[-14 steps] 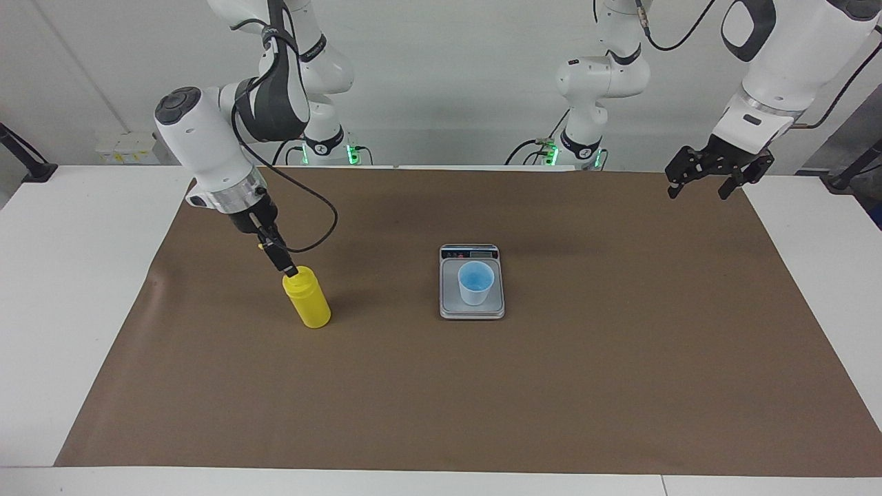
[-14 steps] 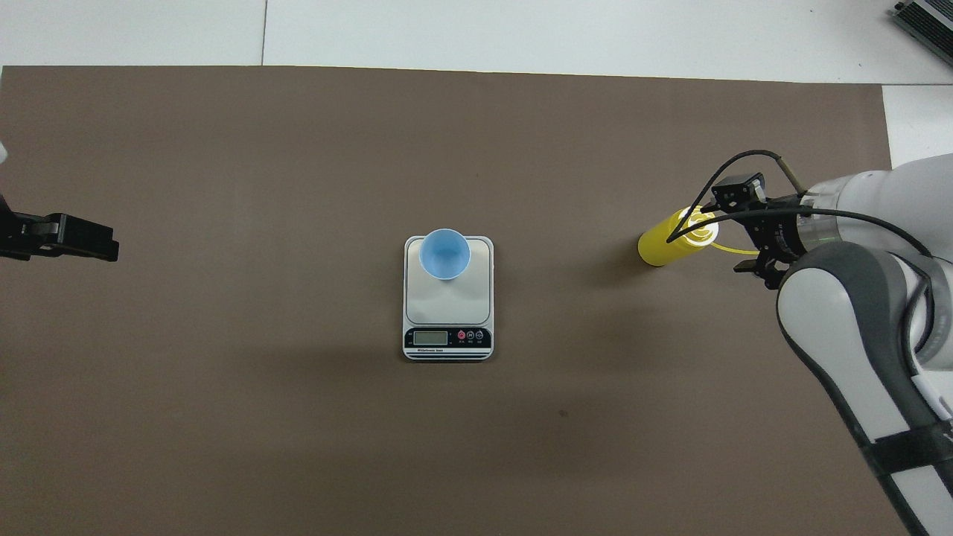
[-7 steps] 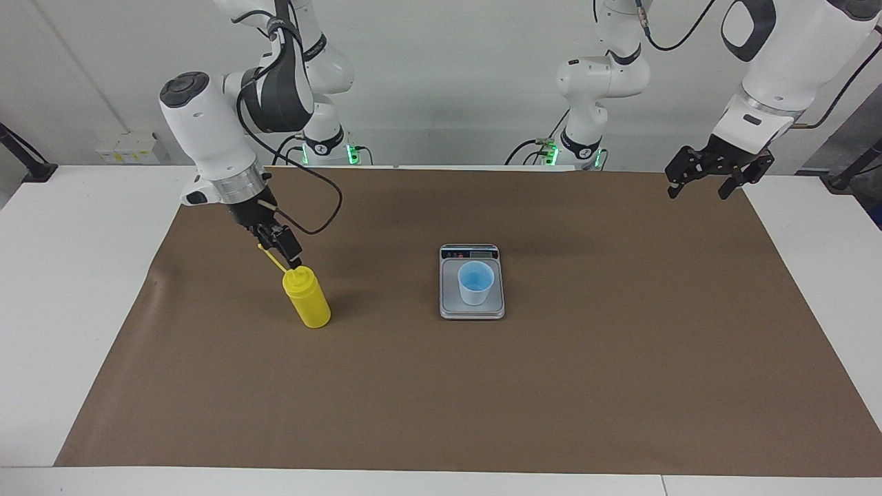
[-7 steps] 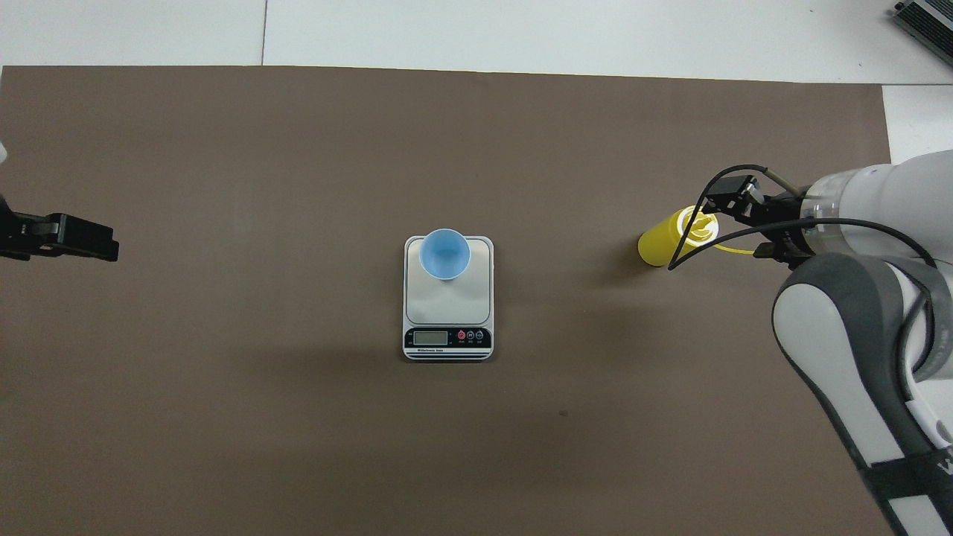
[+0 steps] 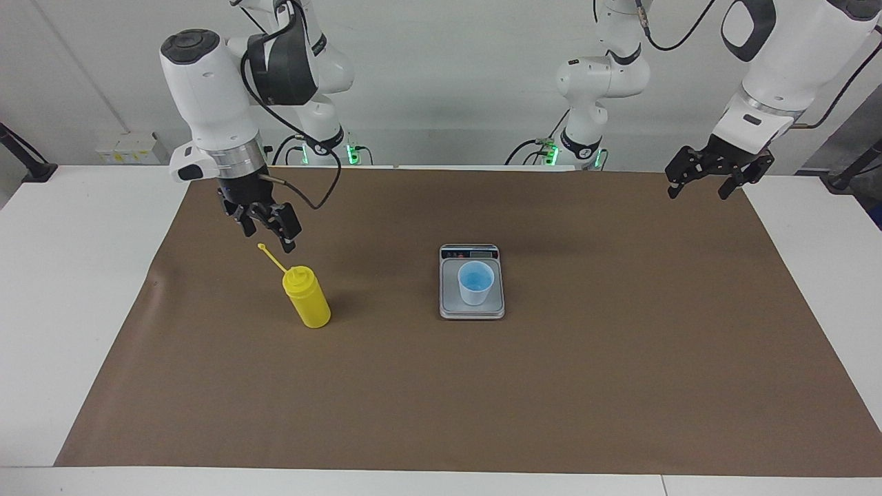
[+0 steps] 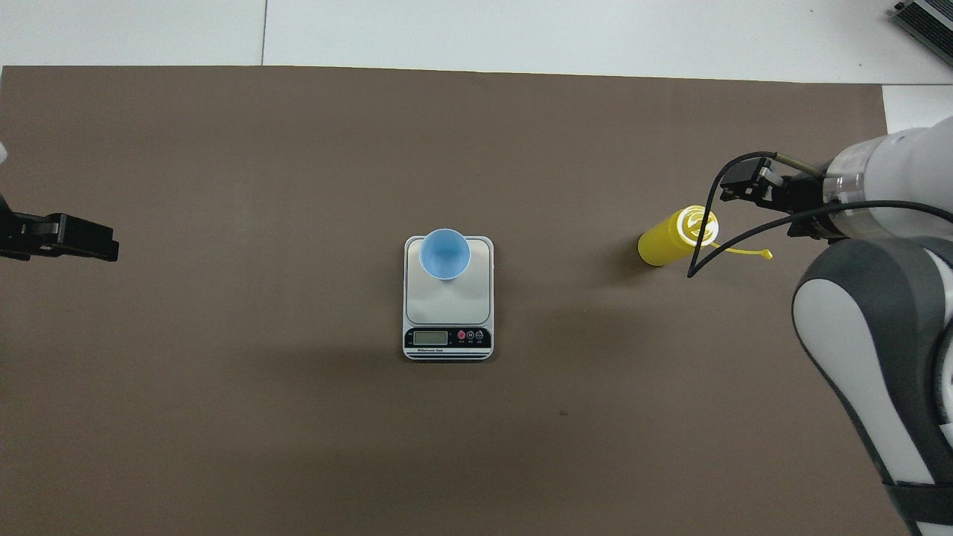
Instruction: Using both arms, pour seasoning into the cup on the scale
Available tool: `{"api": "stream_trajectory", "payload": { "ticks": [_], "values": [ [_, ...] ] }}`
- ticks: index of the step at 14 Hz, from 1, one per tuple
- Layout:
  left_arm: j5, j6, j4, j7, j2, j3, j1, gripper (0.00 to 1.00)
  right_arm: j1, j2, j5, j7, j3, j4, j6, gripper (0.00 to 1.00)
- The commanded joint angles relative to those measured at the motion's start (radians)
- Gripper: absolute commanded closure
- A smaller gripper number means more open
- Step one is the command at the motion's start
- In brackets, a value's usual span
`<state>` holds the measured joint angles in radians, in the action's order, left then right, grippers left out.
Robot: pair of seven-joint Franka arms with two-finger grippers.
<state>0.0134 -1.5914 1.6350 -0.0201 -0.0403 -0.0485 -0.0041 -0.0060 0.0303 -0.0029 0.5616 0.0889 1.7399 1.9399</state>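
Note:
The seasoning, a yellow squeeze bottle (image 5: 307, 301) (image 6: 670, 240), stands upright on the brown mat toward the right arm's end of the table. Its thin cap strap (image 5: 269, 256) (image 6: 747, 252) sticks out sideways, free of the nozzle. My right gripper (image 5: 267, 233) (image 6: 750, 186) hangs open a little above the strap and bottle top, touching neither. The light-blue cup (image 5: 475, 282) (image 6: 444, 253) stands on the silver scale (image 5: 473, 308) (image 6: 447, 307) at mid-table. My left gripper (image 5: 697, 191) (image 6: 71, 238) waits open, raised over the mat's edge at its own end.
A brown mat (image 5: 482, 399) covers most of the white table (image 5: 62, 310). Both arm bases stand at the robots' edge of the table. The scale's display strip (image 6: 447, 339) faces the robots. A grey device (image 6: 923, 15) lies at the table's corner farthest from the robots.
My right gripper has risen from the bottle's top. The cap strap now juts out free. The left arm, cup and scale are unchanged.

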Motion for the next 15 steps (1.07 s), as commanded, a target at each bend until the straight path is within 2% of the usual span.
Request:
{"api": "stream_trajectory", "payload": {
  "ticks": [1, 3, 6, 8, 10, 15],
  "values": [
    [0.000, 0.001, 0.032, 0.009, -0.030, -0.002, 0.007, 0.00, -0.011, 0.059, -0.023, -0.022, 0.011, -0.109, -0.064, 0.00],
    [0.000, 0.001, 0.032, 0.009, -0.030, -0.004, 0.007, 0.00, -0.008, 0.059, -0.029, -0.054, 0.011, -0.108, -0.062, 0.00],
    [0.000, 0.001, 0.032, 0.009, -0.030, -0.004, 0.007, 0.00, -0.011, 0.045, -0.034, -0.198, 0.009, -0.096, -0.082, 0.00],
    [0.000, 0.001, 0.032, 0.009, -0.030, -0.002, 0.007, 0.00, -0.011, 0.027, -0.037, -0.224, 0.009, -0.074, -0.139, 0.00],
    [0.000, 0.001, 0.032, 0.009, -0.030, -0.002, 0.007, 0.00, -0.009, -0.004, -0.058, -0.230, 0.009, -0.022, -0.134, 0.00],
    [0.000, 0.001, 0.032, 0.009, -0.030, -0.004, 0.007, 0.00, -0.009, -0.065, -0.062, -0.241, 0.011, 0.032, -0.145, 0.00]
  ]
}}
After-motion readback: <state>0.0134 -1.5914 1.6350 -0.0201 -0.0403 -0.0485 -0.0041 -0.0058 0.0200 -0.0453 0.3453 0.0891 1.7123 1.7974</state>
